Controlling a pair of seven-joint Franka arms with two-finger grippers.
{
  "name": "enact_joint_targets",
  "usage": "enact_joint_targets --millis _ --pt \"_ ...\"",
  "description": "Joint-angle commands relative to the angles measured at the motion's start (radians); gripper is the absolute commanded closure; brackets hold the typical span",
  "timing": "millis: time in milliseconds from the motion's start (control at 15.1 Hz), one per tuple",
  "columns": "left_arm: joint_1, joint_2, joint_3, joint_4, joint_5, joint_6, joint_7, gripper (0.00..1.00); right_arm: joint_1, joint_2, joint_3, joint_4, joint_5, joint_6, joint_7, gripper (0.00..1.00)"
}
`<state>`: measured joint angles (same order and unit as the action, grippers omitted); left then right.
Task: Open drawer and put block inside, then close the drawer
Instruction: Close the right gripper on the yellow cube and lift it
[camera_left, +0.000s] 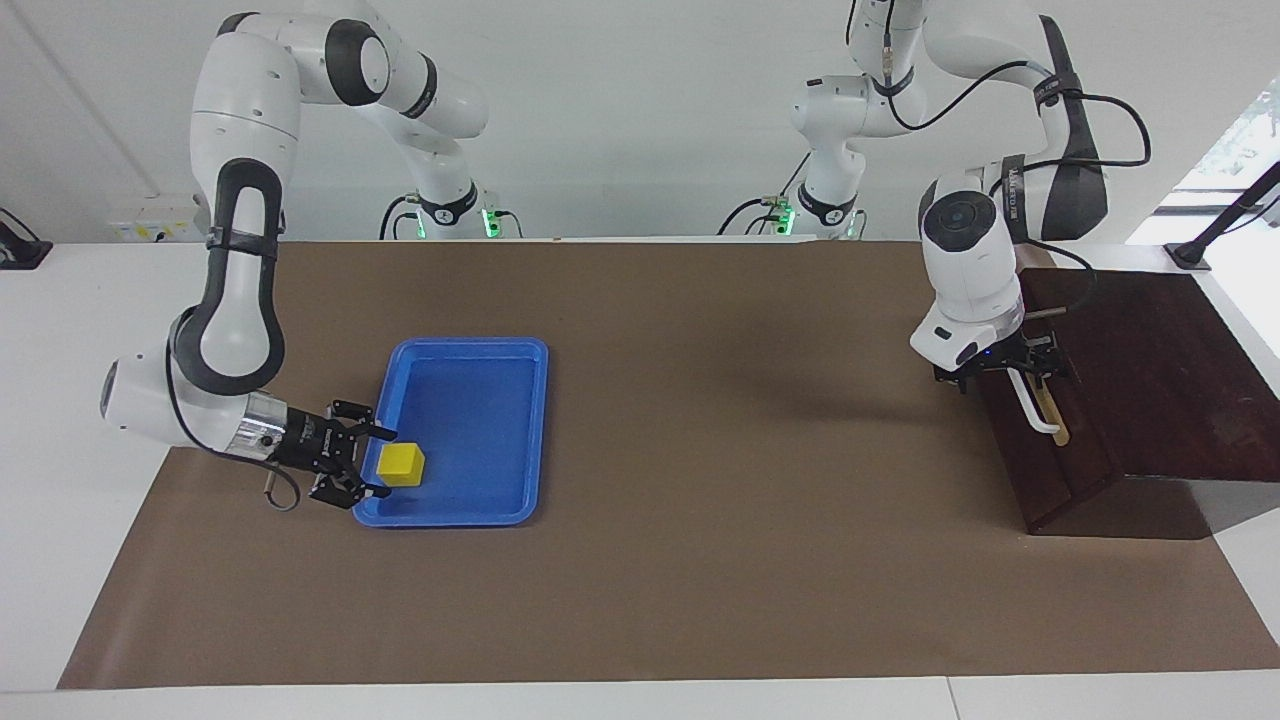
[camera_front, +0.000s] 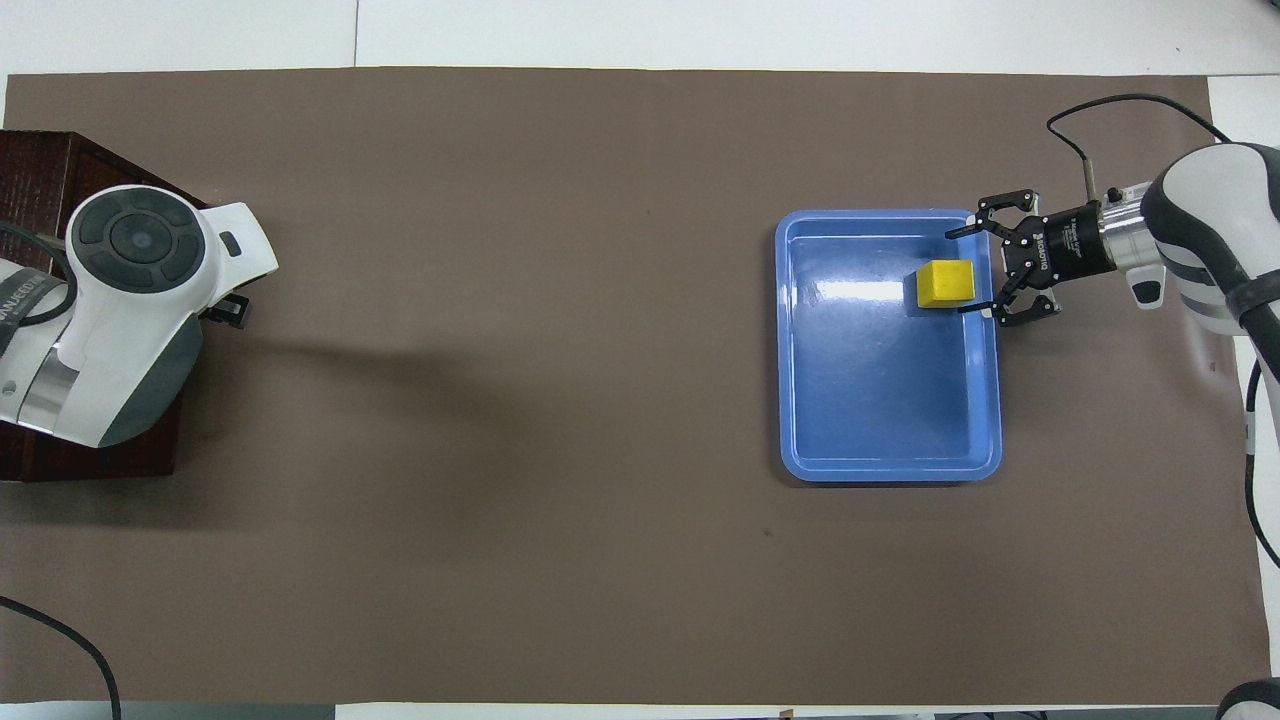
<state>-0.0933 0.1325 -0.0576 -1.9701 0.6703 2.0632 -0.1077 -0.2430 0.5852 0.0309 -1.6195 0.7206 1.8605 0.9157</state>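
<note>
The yellow block (camera_left: 402, 465) lies in the blue tray (camera_left: 470, 400), by the tray's wall toward the right arm's end, and shows in the overhead view (camera_front: 945, 283). My right gripper (camera_left: 388, 462) is open, low and tilted down over that tray wall, its fingertips either side of the block's near edge; it also shows in the overhead view (camera_front: 958, 272). The dark brown drawer box (camera_left: 1150, 380) stands at the left arm's end, its drawer closed. My left gripper (camera_left: 1030, 368) is at the upper end of the white handle (camera_left: 1040, 410). From overhead the wrist hides it.
The blue tray (camera_front: 890, 400) holds only the block. Brown paper (camera_left: 720, 420) covers the table between the tray and the drawer box (camera_front: 40, 160). Cables hang from both arms.
</note>
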Motion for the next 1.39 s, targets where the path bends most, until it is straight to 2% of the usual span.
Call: enact_joint_targets --millis 0,397,595,661,727,793,859,1322 --pt "0.02 0.012 -0.002 -0.015 0.046 0.025 -0.02 0.0 -0.012 0.013 0.001 0.013 0.017 0.006 -0.014 0.0" --pt "0.037 0.03 0.001 -0.015 0.051 0.026 -0.112 0.0 -0.012 0.012 0.001 0.01 0.019 0.009 -0.012 0.0" --pt "0.043 0.032 0.001 -0.024 0.052 0.026 -0.122 0.0 -0.012 0.012 0.001 0.003 0.016 0.034 -0.014 0.16" --pt "0.046 0.03 0.001 -0.032 0.052 0.029 -0.122 0.0 -0.01 0.012 0.001 0.001 0.016 0.035 -0.014 0.27" --pt "0.047 0.027 0.001 -0.041 0.052 0.04 -0.122 0.0 -0.012 0.012 0.001 0.001 0.017 0.035 -0.014 0.51" --pt "0.047 0.024 0.001 -0.056 0.052 0.057 -0.122 0.0 -0.012 0.012 0.001 0.0 0.019 0.035 -0.014 0.83" --pt "0.058 0.024 0.001 -0.067 0.052 0.064 -0.122 0.0 -0.012 0.012 0.001 0.001 0.019 0.035 -0.014 1.0" --pt "0.047 0.027 -0.004 -0.072 0.051 0.068 -0.132 0.0 0.001 -0.014 0.003 0.012 0.019 0.017 0.008 1.0"
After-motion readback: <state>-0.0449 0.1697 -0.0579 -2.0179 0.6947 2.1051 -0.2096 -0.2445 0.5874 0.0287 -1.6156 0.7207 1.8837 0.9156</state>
